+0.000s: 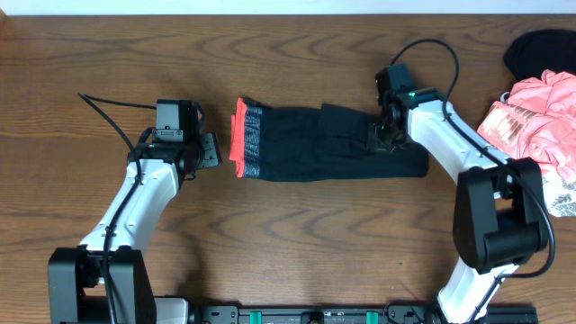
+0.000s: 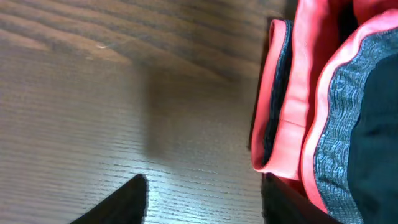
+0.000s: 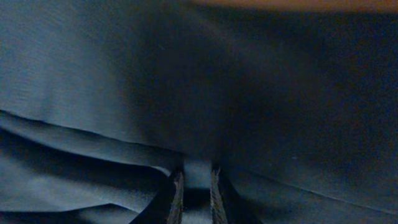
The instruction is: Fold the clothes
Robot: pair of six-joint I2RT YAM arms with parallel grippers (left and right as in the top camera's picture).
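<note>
brown wood surface (image 1: pixel 297 243). dark folded garment (image 1: pixel 297 148) with coral waistband lies at centre. pink garment (image 1: pixel 531 126) at 3 o'clock edge, black cloth (image 1: pixel 540 49) just beside it at 2 o'clock.

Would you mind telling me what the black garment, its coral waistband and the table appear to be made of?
Black garment: thin matte fabric, likely synthetic; it drapes in soft folds at the right wrist. Coral waistband: smooth, folded stretch fabric, probably elastic; the grey band beside it shows wavy knit texture. Table: wood or wood-look laminate, satin finish, with visible grain.
</note>
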